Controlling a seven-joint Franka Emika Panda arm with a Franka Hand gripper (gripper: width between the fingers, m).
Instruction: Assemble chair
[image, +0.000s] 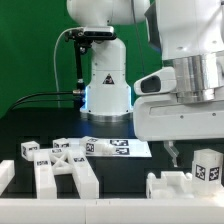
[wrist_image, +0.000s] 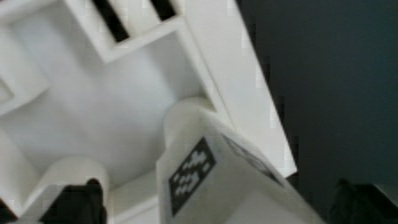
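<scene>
Claw (wrist_image: 222, 203) is spread wide. On the wrist view I've got one dark fingertip (wrist_image: 80, 200) on one side and its partner on the far side, with the tagged block (wrist_image: 210, 165) standing between them. A dark gap shows between the block and one fingertip. The other fingertip sits just beside the block, and I can't tell whether it touches. Nothing is clamped. Past the block, the slotted frame (wrist_image: 107, 90) fills most of that view, with the block's base against it.

On the exterior view, what looks like the same block (image: 206, 165) stands upright at the exterior view's right, next to a low frame piece (image: 172, 185) by the front edge. One finger (image: 172, 152) hangs just beside it, tip close above that frame.

For room to move, there's bare black desk (image: 135, 170) between this group and the loose chair parts at the exterior view's left: a cross-shaped frame (image: 65, 175) and two small tagged cubes (image: 30, 150) behind it. The marker board (image: 118, 147) lies flat between the groups, further back.

The arm (image: 185, 85) comes in from above with its hand pointing straight down over the right-hand parts. Another arm's base (image: 105, 80) stands at the back centre.
</scene>
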